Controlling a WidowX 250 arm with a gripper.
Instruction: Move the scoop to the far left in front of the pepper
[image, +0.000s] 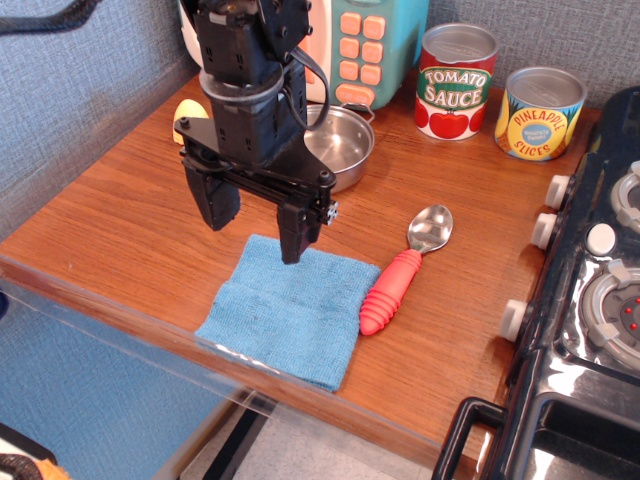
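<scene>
**A:** Where does the scoop (405, 268) sit?

**B:** Flat on the counter (120, 215), just beside the right edge of the blue cloth (285, 310). Its red ribbed handle touches or nearly touches that edge, and the silver bowl points away from the cloth toward the tomato sauce can (455, 67). Nothing holds it.

**A:** And the pepper?

**B:** The pepper (186, 109) is well to the far side of the cloth, at the back left. Only a pale yellow sliver shows, since the arm hides most of it. The steel pan (342, 146) stands between it and the cans, also behind the cloth.

**A:** Why is the scoop lying like that a help?

**B:** I judge the handle is open to a grasp from above: it lies clear of the cloth's top and of the stove (600, 300) further right.

**A:** What is the arm doing?

**B:** It hangs upright over the cloth's back edge, with the claw (255, 225) spread wide and empty, fingers pointing down. It is on the cloth's left half, apart from the scoop, so the pick-up has not begun. The spot in front of the pepper, left of the cloth, looks bare.
</scene>
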